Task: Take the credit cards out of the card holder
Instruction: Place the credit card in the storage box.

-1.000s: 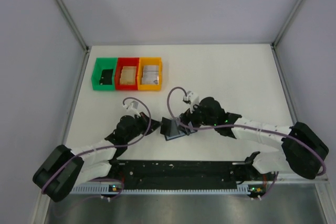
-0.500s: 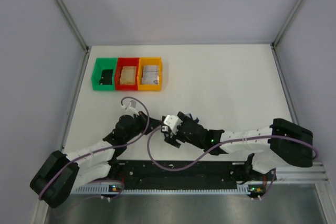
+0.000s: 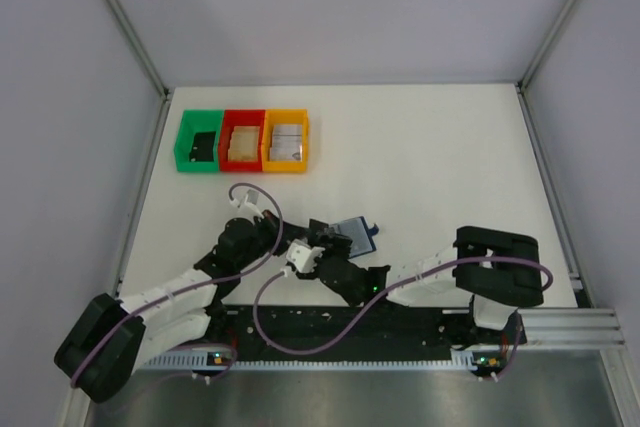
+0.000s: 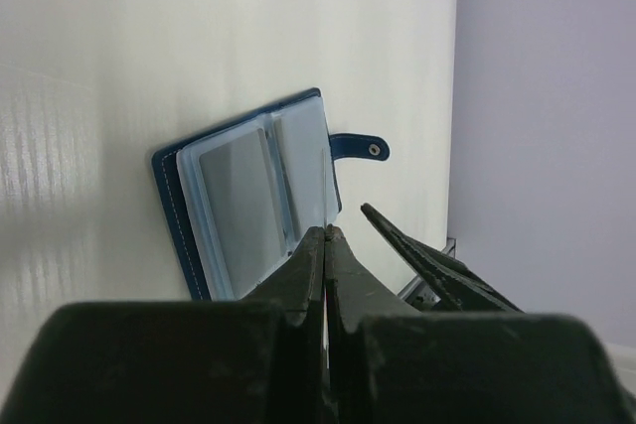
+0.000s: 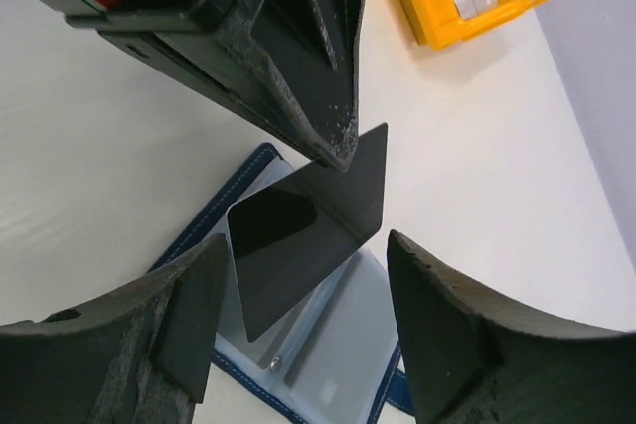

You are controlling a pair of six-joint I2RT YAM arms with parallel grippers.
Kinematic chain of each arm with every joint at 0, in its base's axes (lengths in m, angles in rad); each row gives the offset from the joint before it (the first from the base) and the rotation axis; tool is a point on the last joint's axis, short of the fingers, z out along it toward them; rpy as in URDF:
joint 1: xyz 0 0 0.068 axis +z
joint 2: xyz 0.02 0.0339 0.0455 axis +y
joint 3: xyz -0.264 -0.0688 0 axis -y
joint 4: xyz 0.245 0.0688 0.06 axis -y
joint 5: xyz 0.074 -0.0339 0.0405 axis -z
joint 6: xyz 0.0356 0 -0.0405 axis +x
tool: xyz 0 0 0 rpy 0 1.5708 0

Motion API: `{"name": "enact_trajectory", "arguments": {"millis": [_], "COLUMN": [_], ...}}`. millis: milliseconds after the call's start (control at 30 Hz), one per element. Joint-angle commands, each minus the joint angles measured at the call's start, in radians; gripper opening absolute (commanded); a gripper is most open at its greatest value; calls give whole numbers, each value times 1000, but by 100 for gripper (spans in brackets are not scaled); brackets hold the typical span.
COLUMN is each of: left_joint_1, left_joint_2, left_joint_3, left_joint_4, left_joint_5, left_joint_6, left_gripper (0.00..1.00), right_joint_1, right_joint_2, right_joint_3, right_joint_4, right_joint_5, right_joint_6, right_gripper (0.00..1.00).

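Far off to the left of the card holder (image 3: 352, 234) and beyond it sit the green, red and orange bins (image 3: 243, 141), well apart from the action. Just left of the holder is the left pincer (image 4: 326, 234), clamped tight. It has a credit card (image 5: 313, 220) nipped by its upper long edge, close to one corner. The card hangs tilted over the holder, its long axis slanting down towards the open panels. Its low corner is up in the air, well clear of the holder. Reaching in from the holder's near-left side is the right pincer (image 5: 303, 245), spread wide, gripping nothing, straddling that card. The holder itself lies spread open and flat on the worktop (image 3: 440, 157), inner panels up. So the left arm owns the card. I'd say what matters next is the right pincer closing on it and the left one letting go.
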Motion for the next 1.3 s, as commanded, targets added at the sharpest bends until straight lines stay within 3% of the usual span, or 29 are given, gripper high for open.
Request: {"name": "enact_trajectory", "arguments": {"millis": [0,167,233,267,333,433,600,733,833,1000,1133,1267], "left_joint_1": [-2,-2,-2,-4,-2,-1,4,12,16,18,19,19], "left_joint_2": [-25,-31,-37,-43,-60,-112,-271,-373,-391,-359,-335,-318], "left_joint_3": [30,29,30,32,41,76,166,257,317,390,427,426], "left_joint_4": [25,32,32,32,29,-36,-213,-326,-353,-373,-376,-350], "left_joint_5": [13,19,21,22,24,-8,-107,-131,-9,198,295,306], "left_joint_6": [-26,-37,-36,-31,10,111,341,556,708,854,925,884], "left_gripper": [0,0,0,0,12,36,68,75,77,79,79,79], "right_joint_1": [20,26,28,28,28,9,-93,-214,-336,-463,-520,-541], "right_joint_2": [53,65,56,39,-10,-119,-353,-508,-610,-694,-716,-736], "right_joint_3": [34,28,24,18,8,2,-27,-56,-87,-110,-116,-137], "right_joint_4": [147,210,215,213,180,68,-138,-236,-258,-233,-198,-131], "right_joint_5": [149,187,186,171,161,97,-140,-385,-648,-921,-1056,-1075], "right_joint_6": [-83,-123,-127,-124,-100,-17,188,300,398,518,580,639], "right_gripper": [59,11,0,0,0,0,0,0,0,0,0,0]}}
